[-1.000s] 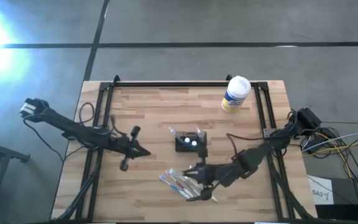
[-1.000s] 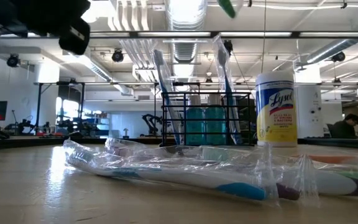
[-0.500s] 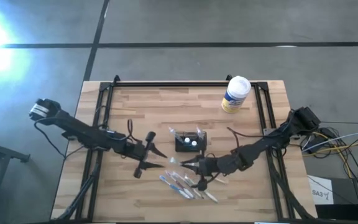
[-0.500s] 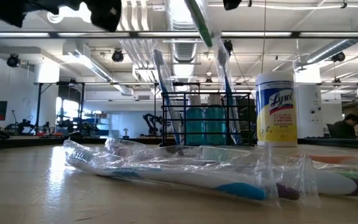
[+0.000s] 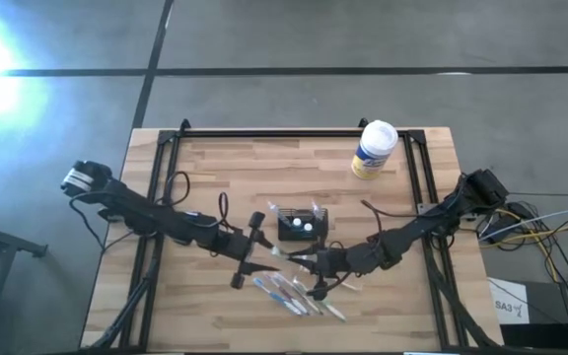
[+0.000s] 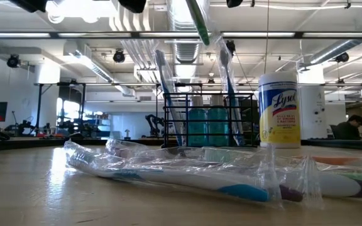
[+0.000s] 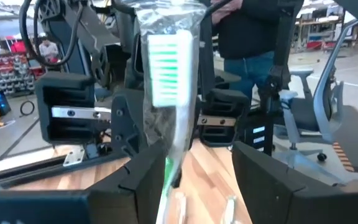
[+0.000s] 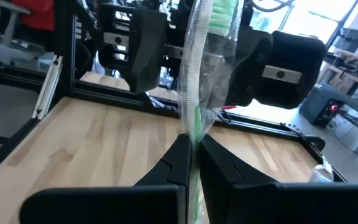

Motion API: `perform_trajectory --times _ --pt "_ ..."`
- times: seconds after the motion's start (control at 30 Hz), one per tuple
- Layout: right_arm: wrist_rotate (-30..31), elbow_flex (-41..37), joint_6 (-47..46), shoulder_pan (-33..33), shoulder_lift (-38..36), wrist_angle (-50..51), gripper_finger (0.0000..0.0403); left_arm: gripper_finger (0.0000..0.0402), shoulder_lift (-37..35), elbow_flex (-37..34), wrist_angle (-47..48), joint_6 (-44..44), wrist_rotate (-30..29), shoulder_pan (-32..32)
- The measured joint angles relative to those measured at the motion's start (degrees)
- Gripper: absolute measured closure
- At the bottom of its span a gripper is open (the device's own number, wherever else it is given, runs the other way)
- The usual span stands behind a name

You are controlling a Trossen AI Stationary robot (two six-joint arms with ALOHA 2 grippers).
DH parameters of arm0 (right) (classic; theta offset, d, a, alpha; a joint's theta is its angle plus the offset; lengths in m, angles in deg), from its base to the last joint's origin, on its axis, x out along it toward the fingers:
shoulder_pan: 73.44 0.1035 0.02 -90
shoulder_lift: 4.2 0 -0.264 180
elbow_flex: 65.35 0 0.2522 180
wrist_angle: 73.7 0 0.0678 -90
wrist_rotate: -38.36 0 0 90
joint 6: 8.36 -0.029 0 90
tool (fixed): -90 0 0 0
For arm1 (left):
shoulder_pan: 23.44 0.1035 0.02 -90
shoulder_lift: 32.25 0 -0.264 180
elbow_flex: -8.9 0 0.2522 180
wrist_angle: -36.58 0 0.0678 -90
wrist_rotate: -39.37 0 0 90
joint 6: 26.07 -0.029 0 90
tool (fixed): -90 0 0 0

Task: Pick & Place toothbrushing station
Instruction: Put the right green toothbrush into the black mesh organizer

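My right gripper [image 5: 300, 259] is shut on a green toothbrush [image 8: 197, 93] in a clear wrapper, held above the table just near of the black toothbrushing station [image 5: 302, 225]. My left gripper [image 5: 267, 250] is open. Its fingers [image 7: 143, 177] stand on either side of the brush's bristle end [image 7: 169, 68] without touching it. The station [image 6: 209, 119] stands on the table with two wrapped brushes [image 6: 168, 94] upright in its top holes. Several more wrapped brushes [image 5: 294, 294] lie flat on the table near the front. My right gripper pinches the wrapped green toothbrush by its handle [image 8: 194, 127] between its two fingers. The fingers point toward the table's left, and the brush runs on past the fingertips toward my left gripper. The brush is lifted clear of the table and tilted [image 6: 200, 22].
A white-and-yellow wipes canister [image 5: 373, 148] stands at the back right. A black frame [image 5: 294, 133] runs along the far edge and both sides of the table. A person [image 7: 253, 37] and an office chair [image 7: 328, 93] are beyond the table.
My left gripper has gone toward the table's right edge, up to the held toothbrush, and its open fingers now stand around the bristle end. My right gripper has shifted a little left and away from the pile on the table with the brush, which has tipped over more.
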Motion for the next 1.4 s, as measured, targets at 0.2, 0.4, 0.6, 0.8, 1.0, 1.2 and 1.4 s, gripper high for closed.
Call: perform_trajectory --times 0.2,0.4,0.6,0.8,1.0,1.2,1.4 --pt "0.0 -0.3 0.9 -0.1 0.0 -1.5 0.0390 0.0215 2.5 2.3 -0.8 0.2 -0.3 0.0" --pt "0.0 -0.4 1.0 -0.1 0.0 -1.6 0.0390 0.0237 3.8 3.6 -1.8 -0.1 -1.7 0.0" --pt "0.0 -0.4 1.1 -0.1 0.0 -1.6 0.0390 0.0311 3.8 3.3 -2.4 -0.8 -3.2 0.0" --pt "-0.7 -0.4 -1.0 -0.1 0.0 -1.1 0.0382 0.0382 3.8 3.3 -2.4 -2.2 -3.4 0.0" --pt "-0.7 -0.4 -1.3 0.1 -0.4 -0.6 0.0307 0.0381 3.4 3.2 -0.8 -2.0 -2.8 -0.4" --pt "0.1 -0.4 -4.1 0.4 -5.1 6.8 0.0226 0.0383 -0.3 2.5 3.6 -3.5 -3.0 -1.5" --pt "0.1 -1.5 -12.0 1.2 -12.3 18.9 0.0203 0.0383 -6.2 1.2 10.5 -5.1 -10.7 -2.1"
